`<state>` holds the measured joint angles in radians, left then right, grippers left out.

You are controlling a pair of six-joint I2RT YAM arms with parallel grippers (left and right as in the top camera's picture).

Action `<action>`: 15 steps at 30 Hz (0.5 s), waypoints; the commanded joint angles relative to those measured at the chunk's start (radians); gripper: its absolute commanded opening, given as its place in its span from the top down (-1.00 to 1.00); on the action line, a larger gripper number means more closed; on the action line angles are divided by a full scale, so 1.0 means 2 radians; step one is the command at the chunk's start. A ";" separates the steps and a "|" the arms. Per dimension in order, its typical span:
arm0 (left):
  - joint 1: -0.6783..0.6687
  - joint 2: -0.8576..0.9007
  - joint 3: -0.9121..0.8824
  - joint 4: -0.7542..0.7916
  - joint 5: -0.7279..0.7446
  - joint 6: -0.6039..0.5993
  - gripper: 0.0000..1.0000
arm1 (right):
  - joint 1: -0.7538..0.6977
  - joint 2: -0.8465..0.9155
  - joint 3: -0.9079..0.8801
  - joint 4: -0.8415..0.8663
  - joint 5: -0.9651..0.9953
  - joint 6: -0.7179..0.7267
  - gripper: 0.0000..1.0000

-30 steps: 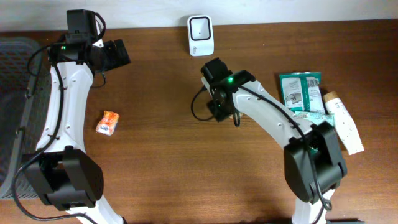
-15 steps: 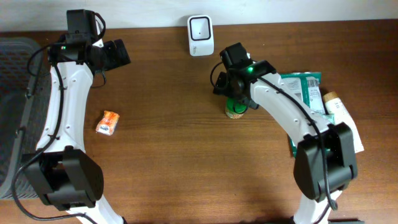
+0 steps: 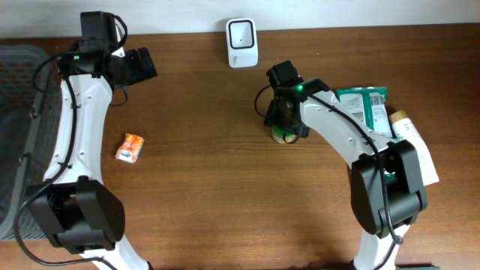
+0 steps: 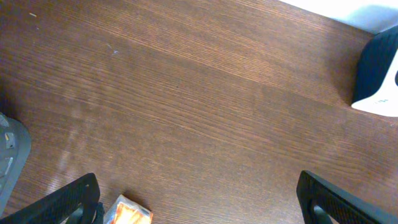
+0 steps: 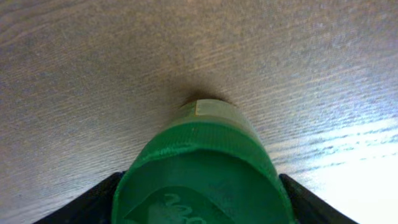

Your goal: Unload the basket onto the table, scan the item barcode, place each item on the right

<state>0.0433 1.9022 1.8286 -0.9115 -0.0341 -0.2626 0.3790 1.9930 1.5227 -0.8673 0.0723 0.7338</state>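
Over the last second my right arm has travelled from just right of centre further to the right, and the green-capped bottle (image 3: 283, 136), not visible a second ago, has stood at the same spot for the last half second. The bottle stands upright on the surface (image 3: 225, 187), in front of the white scanner (image 3: 241, 43) and slightly to its right, clearly apart from it. My right gripper (image 3: 285, 126) hangs directly above the bottle. In the right wrist view its fingers (image 5: 93, 200) flank the green cap (image 5: 199, 180) on both sides, just beside it. I cannot tell whether they press on the cap or stand clear of it. My left gripper (image 3: 141, 64) sits at the far left of the surface with its fingers (image 4: 68, 200) spread wide and nothing between them. A small orange packet (image 3: 130, 147) lies near the left arm. Green pouches (image 3: 362, 109) and a white bottle (image 3: 414, 148) lie at the right edge. A grey basket (image 3: 15, 112) stands at the left.
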 commanded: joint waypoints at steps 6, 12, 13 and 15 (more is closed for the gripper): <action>-0.001 0.001 0.002 0.001 0.000 -0.006 -0.98 | -0.003 0.004 0.036 -0.009 -0.034 -0.269 -0.26; 0.000 0.001 0.002 0.001 0.000 -0.006 -0.98 | -0.003 0.004 0.069 -0.010 -0.207 -0.662 -0.24; 0.000 0.001 0.002 0.001 0.000 -0.006 -0.99 | -0.003 0.004 0.069 -0.010 -0.182 -0.686 -0.24; 0.000 0.001 0.002 0.001 0.000 -0.006 -0.98 | -0.003 0.005 0.068 -0.009 -0.131 -0.751 -0.25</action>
<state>0.0433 1.9022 1.8290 -0.9115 -0.0341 -0.2626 0.3782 2.0060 1.6375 -0.8867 -0.2630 -0.5945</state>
